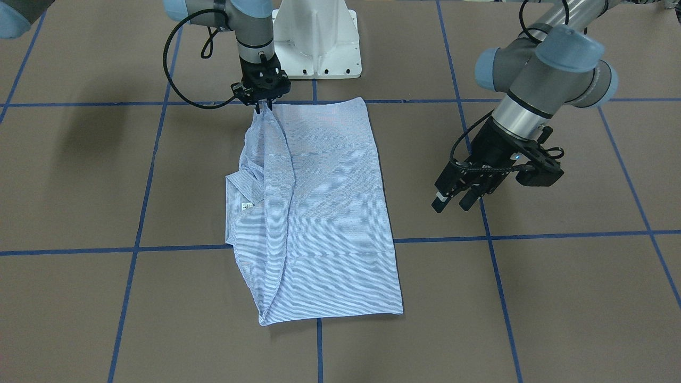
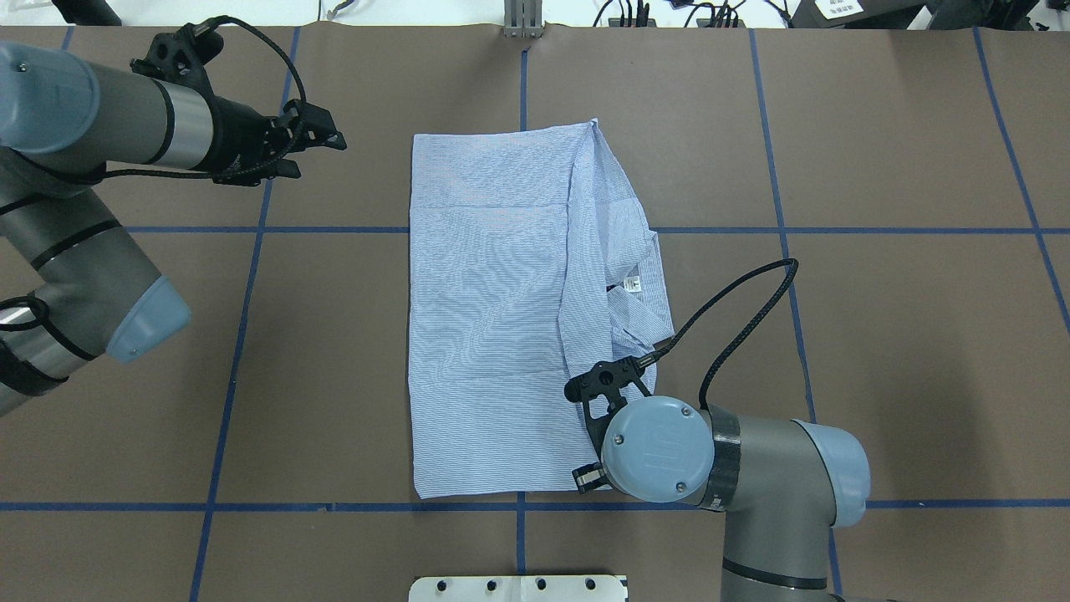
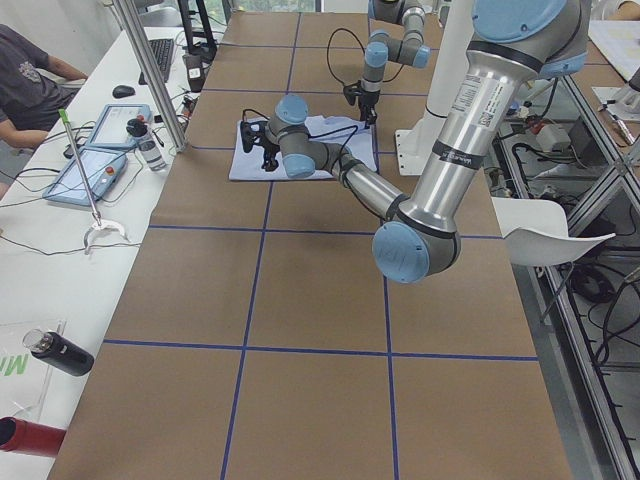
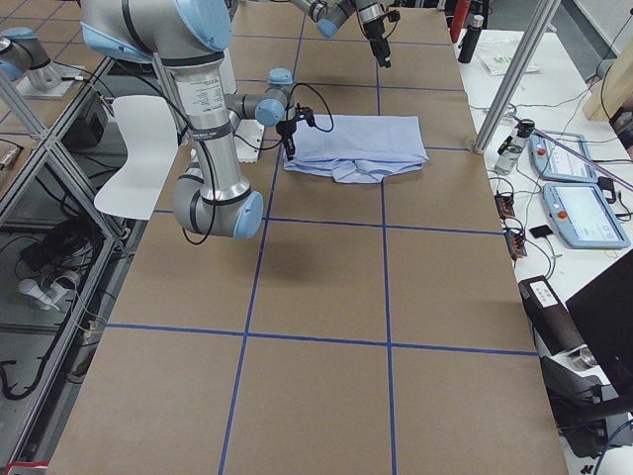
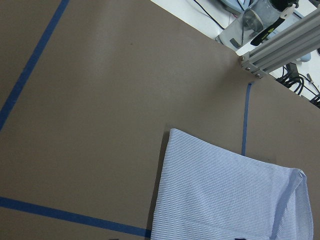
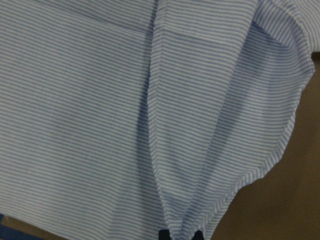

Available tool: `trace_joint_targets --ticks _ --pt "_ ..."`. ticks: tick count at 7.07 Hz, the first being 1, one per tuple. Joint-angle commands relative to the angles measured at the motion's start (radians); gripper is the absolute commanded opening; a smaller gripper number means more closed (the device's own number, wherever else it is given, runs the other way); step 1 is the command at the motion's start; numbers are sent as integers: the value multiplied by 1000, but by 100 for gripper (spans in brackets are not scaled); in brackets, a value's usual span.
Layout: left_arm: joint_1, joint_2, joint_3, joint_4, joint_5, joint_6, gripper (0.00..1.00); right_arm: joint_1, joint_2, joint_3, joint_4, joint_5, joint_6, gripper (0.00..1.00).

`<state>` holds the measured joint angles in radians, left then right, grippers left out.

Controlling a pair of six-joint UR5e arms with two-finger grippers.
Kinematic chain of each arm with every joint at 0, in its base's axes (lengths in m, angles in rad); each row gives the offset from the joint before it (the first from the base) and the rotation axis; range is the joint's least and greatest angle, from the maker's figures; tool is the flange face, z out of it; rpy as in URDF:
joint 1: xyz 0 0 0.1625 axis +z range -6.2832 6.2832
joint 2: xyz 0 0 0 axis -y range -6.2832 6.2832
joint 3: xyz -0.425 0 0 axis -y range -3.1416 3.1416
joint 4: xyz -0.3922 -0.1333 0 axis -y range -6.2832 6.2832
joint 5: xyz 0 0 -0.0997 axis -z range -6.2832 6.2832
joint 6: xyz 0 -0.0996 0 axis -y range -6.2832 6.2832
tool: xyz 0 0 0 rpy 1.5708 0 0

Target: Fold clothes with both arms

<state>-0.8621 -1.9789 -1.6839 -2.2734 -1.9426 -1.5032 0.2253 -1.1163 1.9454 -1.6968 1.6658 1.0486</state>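
shirt corner in right pincer

The brown worktop is marked into squares by blue tape lines. A striped shirt is laid on it, near the white pedestal base.

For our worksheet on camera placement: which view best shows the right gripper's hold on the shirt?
Exterior front-facing: the right gripper pinches a raised shirt edge in plain sight. Overhead, its own wrist hides the fingers. The right wrist camera shows only fingertips at the frame's edge; side views show it tiny.
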Motion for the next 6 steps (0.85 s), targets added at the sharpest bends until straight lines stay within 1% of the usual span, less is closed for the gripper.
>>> trace_joint_targets --ticks 1,2,3,4,6 --pt "0 0 1 0 2 -2 81 29 -2 29 -12 11 -7 0" --pt "0 0 0 0 2 -3 81 37 -13 82 -58 14 -10 0" --pt "0 0 -2 0 2 -5 81 11 -42 98 -61 -4 11 0" --pt "0 0 -7 0 4 -11 81 -66 -60 72 -57 -41 84 0" --pt "0 0 -7 0 5 -11 81 -63 -76 89 -53 -38 117 0"
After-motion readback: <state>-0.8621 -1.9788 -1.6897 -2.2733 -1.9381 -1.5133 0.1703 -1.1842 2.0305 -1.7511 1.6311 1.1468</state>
